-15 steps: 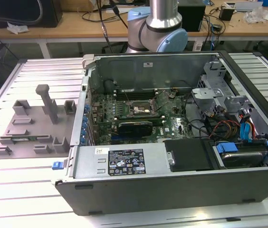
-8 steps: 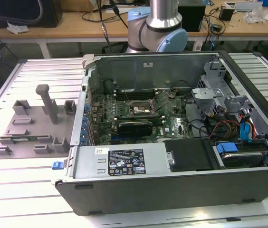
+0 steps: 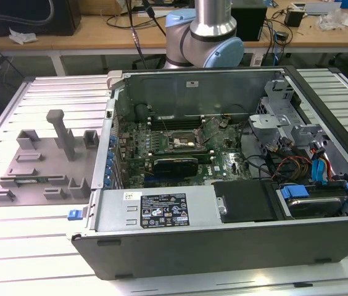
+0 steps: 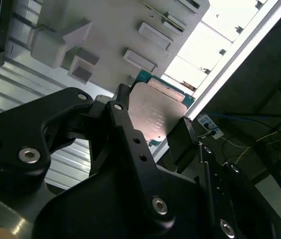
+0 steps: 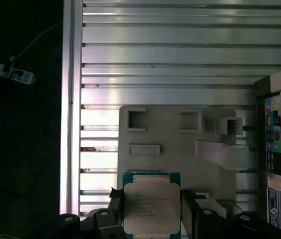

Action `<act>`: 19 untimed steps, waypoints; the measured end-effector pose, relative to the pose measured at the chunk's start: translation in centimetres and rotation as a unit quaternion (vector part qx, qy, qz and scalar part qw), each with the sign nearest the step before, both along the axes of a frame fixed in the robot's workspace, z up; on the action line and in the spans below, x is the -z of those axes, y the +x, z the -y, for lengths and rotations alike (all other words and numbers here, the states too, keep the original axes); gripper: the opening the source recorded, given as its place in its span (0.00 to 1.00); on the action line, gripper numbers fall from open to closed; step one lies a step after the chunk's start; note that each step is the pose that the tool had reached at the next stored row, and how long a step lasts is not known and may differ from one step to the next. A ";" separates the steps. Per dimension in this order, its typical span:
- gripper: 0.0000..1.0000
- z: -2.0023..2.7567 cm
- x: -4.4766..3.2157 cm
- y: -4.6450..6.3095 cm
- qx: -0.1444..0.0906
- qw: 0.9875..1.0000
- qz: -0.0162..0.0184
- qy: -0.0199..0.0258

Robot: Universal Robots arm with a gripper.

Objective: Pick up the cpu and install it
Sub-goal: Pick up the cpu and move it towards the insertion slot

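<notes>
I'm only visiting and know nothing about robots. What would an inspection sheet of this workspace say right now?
Surface: ribbed silver metal table, carrying an open grey computer case.
Job's things: small square silver-topped cpu, held in the air above the table.
Clutter: flat grey plastic fixture plate with raised blocks, beside the case on the exterior view's left.
Grippers: black pincer shut on the cpu, one finger at each side.
Cables: red, orange and blue wires inside the case, near the green motherboard; white power strip on the floor.
Surroundings: wooden workbenches behind the table.
</notes>
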State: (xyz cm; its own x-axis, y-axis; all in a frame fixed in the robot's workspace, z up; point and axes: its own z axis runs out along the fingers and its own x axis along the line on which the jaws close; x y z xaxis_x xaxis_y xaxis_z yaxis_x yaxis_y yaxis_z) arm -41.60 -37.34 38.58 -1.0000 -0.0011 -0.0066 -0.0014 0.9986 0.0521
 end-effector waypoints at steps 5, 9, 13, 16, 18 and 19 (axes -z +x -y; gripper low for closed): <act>0.55 -0.01 0.02 1.2 0.000 1.000 0.000 0.000; 0.55 0.00 0.02 2.5 0.000 1.000 0.000 0.000; 0.55 -0.01 0.02 4.1 0.000 1.000 0.000 0.000; 0.55 -0.01 0.02 4.9 0.000 1.000 0.000 0.000; 0.55 0.00 0.02 5.6 0.000 1.000 0.000 0.000; 0.55 0.00 0.02 5.8 0.000 1.000 0.000 0.000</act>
State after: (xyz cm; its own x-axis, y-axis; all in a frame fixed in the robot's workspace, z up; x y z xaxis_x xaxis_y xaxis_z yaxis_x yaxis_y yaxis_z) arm -35.78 -37.34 38.56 -1.0000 -0.0010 -0.0069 -0.0014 0.9986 0.0522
